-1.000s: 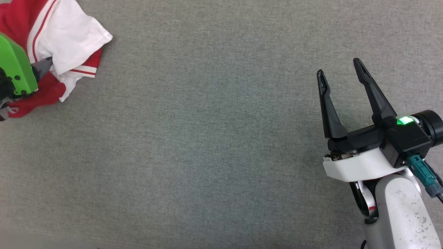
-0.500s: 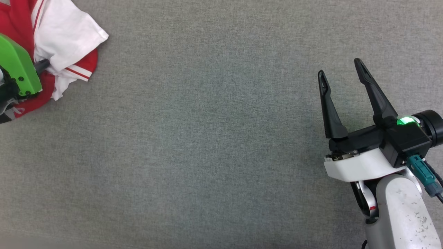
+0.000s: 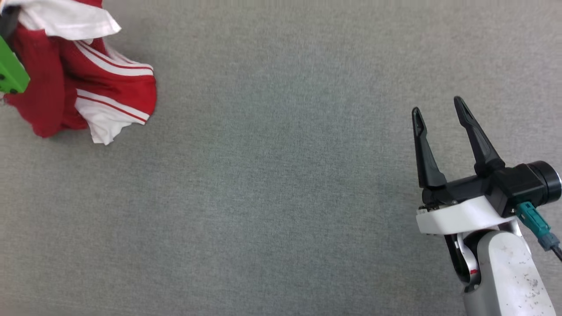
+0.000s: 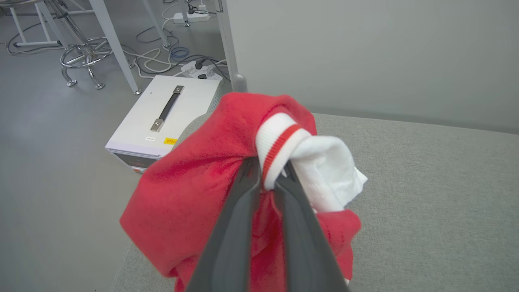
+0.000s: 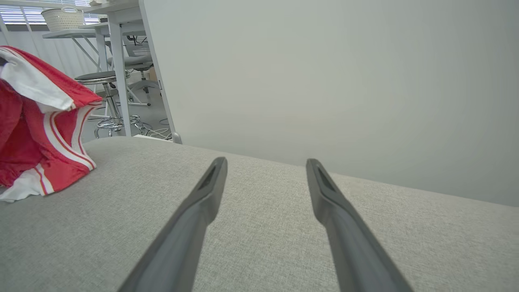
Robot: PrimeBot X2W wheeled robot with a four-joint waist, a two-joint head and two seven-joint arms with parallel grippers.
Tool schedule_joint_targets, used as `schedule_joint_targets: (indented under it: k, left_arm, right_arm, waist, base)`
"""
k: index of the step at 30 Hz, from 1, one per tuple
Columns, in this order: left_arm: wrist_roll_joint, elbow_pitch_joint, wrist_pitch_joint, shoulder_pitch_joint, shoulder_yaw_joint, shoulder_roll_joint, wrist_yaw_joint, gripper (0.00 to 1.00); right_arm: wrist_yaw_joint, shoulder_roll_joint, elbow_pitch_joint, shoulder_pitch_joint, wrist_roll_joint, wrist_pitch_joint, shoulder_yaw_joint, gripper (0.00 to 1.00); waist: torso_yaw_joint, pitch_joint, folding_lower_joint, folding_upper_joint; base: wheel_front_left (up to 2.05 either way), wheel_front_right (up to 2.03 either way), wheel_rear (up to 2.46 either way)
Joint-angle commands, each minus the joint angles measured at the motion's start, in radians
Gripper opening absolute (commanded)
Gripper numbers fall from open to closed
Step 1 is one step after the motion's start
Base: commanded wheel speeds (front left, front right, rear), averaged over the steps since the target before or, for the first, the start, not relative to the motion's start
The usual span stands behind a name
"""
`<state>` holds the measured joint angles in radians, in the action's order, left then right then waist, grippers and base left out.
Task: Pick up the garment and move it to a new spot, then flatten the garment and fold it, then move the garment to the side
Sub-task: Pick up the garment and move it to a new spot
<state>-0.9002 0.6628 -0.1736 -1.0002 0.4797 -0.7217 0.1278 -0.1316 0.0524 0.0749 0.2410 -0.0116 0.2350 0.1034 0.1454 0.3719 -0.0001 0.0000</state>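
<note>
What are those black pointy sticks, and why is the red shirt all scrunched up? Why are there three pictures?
Those sticks are a robot's fingers. It has two arms, each ending in a gripper: a pincer with two long dark fingers. The picture from above comes from a camera on its head, looking down at a grey cloth-covered table. The other two come from cameras on its wrists, looking along the fingers. The right gripper is open and holds nothing. The left gripper is shut on the garment, a red shirt with white sleeves, pinched by a striped cuff. The shirt hangs bunched, its lowest folds touching the table. The robot's job is to move, flatten and fold it.
</note>
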Motion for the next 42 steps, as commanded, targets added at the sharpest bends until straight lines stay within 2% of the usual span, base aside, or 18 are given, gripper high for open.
schedule_joint_targets:
  k: [1, 6, 11, 20, 24, 28, 31, 37, 42]
  left_arm:
    - [0.024, -0.016, 0.03, -0.032, 0.006, 0.001, 0.003, 0.0]
    - [0.063, -0.09, 0.088, -0.066, 0.023, 0.043, -0.017, 0.0]
    - [0.086, -0.182, 0.093, -0.081, 0.043, 0.083, -0.055, 0.0]
    - [0.171, -0.325, 0.167, -0.147, 0.064, 0.157, -0.153, 0.0]
    - [0.185, -0.353, 0.183, -0.108, 0.106, 0.203, -0.162, 0.0]
    - [0.188, -0.381, 0.201, -0.016, 0.166, 0.272, -0.178, 0.0]
    - [0.176, -0.391, 0.212, 0.083, 0.222, 0.347, -0.196, 0.0]
    - [0.163, -0.321, 0.229, 0.277, 0.353, 0.491, -0.213, 0.0]
    - [0.199, -0.216, 0.229, 0.336, 0.481, 0.598, -0.18, 0.0]
  right_arm:
    - [0.001, -0.001, -0.01, -0.014, -0.01, 0.009, -0.004, 1.0]
    - [0.001, -0.002, -0.033, -0.038, -0.052, 0.019, -0.022, 1.0]
    - [0.001, -0.002, -0.047, -0.056, -0.081, 0.024, -0.043, 1.0]
    - [0.001, -0.002, -0.039, -0.069, -0.117, 0.026, -0.064, 1.0]
    - [0.001, -0.002, -0.03, -0.073, -0.129, 0.027, -0.074, 1.0]
    - [0.001, -0.002, -0.025, -0.083, -0.134, 0.027, -0.1, 1.0]
    - [0.001, -0.002, -0.027, -0.087, -0.135, 0.027, -0.116, 1.0]
    - [0.001, -0.002, -0.029, -0.083, -0.141, 0.027, -0.126, 1.0]
    - [0.001, -0.002, -0.033, -0.076, -0.14, 0.027, -0.129, 1.0]
  waist:
    - [-0.002, -0.093, 0.0001, 0.0]
    - [-0.012, -0.163, 0.0001, 0.0]
    - [-0.038, -0.215, 0.0001, 0.0]
    - [-0.116, -0.245, 0.0001, 0.0]
    - [-0.156, -0.24, 0.0001, 0.0]
    - [-0.182, -0.235, 0.0001, 0.0]
    - [-0.202, -0.234, 0.0001, 0.0]
    - [-0.232, -0.228, 0.0001, 0.0]
    - [-0.243, -0.223, 0.0001, 0.0]
  base:
    - [0.0, 0.0, 0.0]
    - [0.0, 0.0, 0.0]
    - [0.0, 0.0, 0.0]
    - [0.0, 0.0, 0.0]
    - [0.0, 0.0, 0.0]
    - [0.0, 0.0, 0.0]
    - [0.0, 0.0, 0.0]
    - [0.0, 0.0, 0.0]
    - [0.0, 0.0, 0.0]
